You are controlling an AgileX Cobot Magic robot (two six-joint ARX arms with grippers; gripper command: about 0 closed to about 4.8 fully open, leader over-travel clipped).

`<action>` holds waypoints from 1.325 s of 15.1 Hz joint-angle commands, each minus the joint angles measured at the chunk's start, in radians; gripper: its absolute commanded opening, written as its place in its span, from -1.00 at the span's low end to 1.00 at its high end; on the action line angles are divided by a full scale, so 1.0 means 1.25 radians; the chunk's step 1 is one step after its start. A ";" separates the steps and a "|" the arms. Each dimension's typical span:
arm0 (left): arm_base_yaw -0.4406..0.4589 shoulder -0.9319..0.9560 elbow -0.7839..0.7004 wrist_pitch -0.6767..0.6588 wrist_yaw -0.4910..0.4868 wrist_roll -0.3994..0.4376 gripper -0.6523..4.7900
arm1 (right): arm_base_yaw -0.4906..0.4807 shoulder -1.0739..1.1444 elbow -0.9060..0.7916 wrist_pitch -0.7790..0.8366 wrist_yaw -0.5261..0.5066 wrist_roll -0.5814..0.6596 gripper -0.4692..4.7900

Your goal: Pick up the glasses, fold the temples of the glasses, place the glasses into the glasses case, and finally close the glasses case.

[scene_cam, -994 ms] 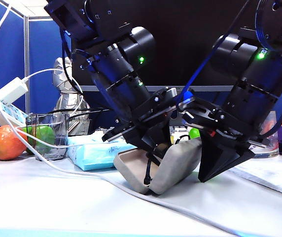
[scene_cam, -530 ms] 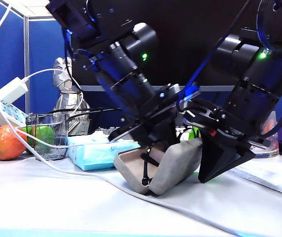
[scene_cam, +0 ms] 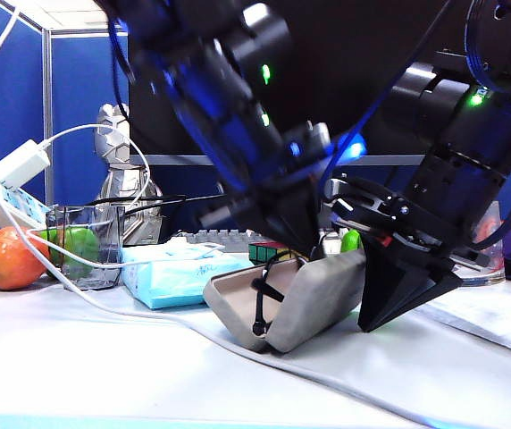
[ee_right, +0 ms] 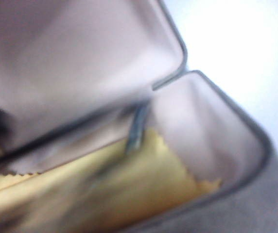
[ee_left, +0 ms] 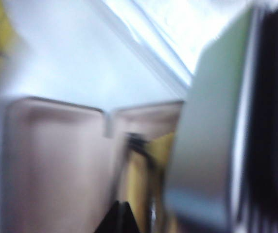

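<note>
Placement step in hand, judged: glasses go into the case, lid not yet shut. Doing it well likely means seating the frame flat in the lower shell with both temples tucked inside the rim, then easing the lid down without pinching a temple.

Left to right in the exterior view. Orange round fruit (scene_cam: 7, 257) at the far left of the white counter (scene_cam: 104, 375), next to a clear plastic box (scene_cam: 84, 257) holding a green fruit. Light-blue tissue pack (scene_cam: 177, 273) just beside the case. Left gripper (scene_cam: 284, 234), motion-blurred, sits directly over the case opening; its fingers look drawn together, and whether they pinch the frame cannot be told. Grey-beige oblong felt-like glasses case (scene_cam: 305, 299) rests tilted on the counter, half open like a clam. Black thin-framed glasses (scene_cam: 263, 299) hang partly in it, one slim black temple (scene_cam: 257, 313) sticking out and down past the rim. Right gripper (scene_cam: 397, 295), fingers closed to a dark wedge, is against the case's right side, seemingly bracing it.

Case contents: pale lining, yellow cloth (ee_right: 129, 184) in the bottom, one dark temple lying across it in the right wrist view. Left wrist view is blurred; yellow cloth and a black frame part show inside.
</note>
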 commanded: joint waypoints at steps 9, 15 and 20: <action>0.016 -0.012 0.002 -0.081 -0.010 0.015 -0.78 | 0.002 -0.013 -0.005 -0.022 -0.027 0.002 -0.82; 0.006 0.003 0.002 -0.074 0.021 0.011 -0.78 | 0.002 -0.013 -0.005 -0.020 -0.049 0.016 -0.82; 0.006 0.003 0.002 -0.068 0.057 0.022 -0.78 | 0.002 -0.028 -0.005 -0.026 -0.053 -0.020 -0.82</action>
